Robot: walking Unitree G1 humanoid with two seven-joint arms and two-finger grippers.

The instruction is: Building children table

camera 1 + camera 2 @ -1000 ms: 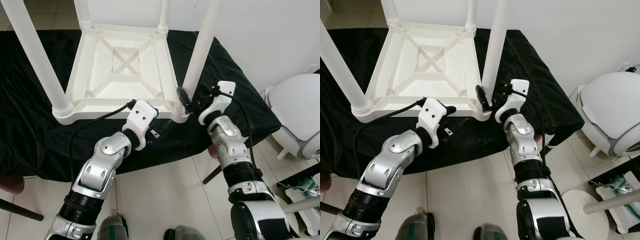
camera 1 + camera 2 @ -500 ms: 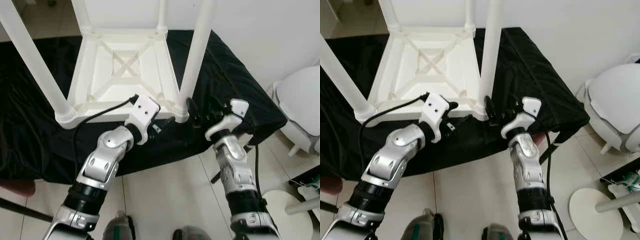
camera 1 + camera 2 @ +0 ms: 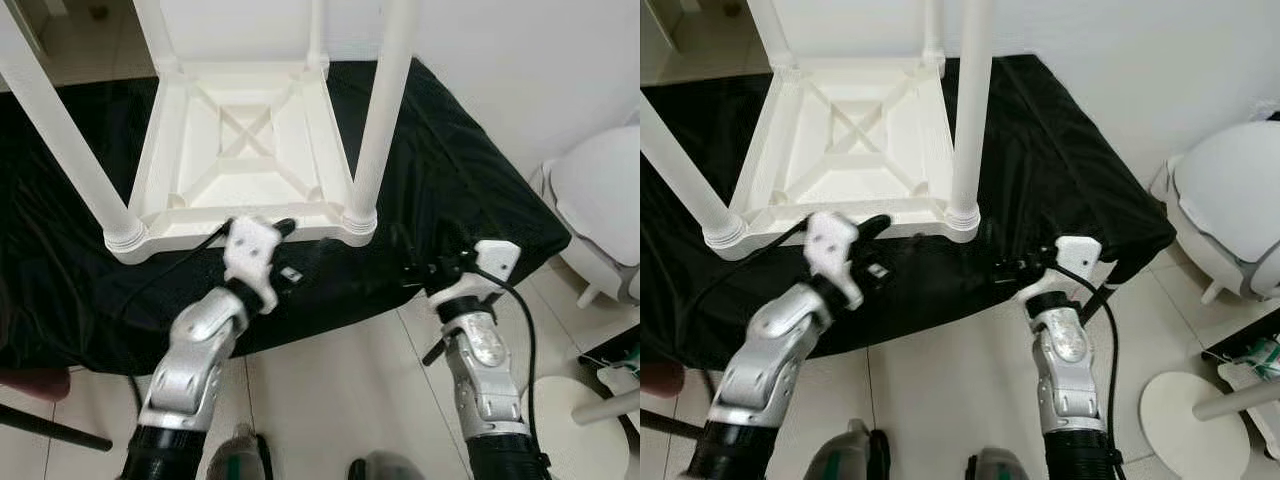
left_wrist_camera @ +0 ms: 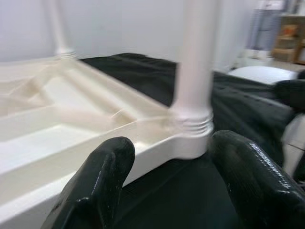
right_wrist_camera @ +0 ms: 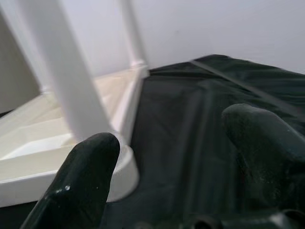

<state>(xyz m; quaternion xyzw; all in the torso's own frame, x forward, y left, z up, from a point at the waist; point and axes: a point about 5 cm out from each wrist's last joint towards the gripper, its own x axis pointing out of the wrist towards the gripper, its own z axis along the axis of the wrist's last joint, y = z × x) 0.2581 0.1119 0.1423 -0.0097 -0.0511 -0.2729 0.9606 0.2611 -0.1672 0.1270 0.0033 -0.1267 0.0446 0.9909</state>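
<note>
A white plastic children's table [image 3: 250,150] lies upside down on a black cloth [image 3: 450,150], its legs standing up. The near right leg [image 3: 380,110] sits in its corner socket [image 4: 190,129], and the near left leg [image 3: 60,130] in the other front corner. My left gripper [image 3: 290,250] hovers open just in front of the table's near rim, holding nothing, its fingers [image 4: 95,186] wide apart. My right gripper [image 3: 408,262] is open too, over the cloth to the right of the near right leg [image 5: 66,76] and apart from it.
The cloth-covered surface ends just in front of my arms, above white floor tiles [image 3: 330,400]. A rounded white appliance [image 3: 600,200] stands at the right. A white disc base with a pole [image 3: 575,405] lies on the floor at the lower right. A wall [image 3: 520,60] is behind.
My right gripper has drawn away from the foot of the near right leg, back and to the right. The left gripper has pulled back slightly from the rim. The camera has shifted.
</note>
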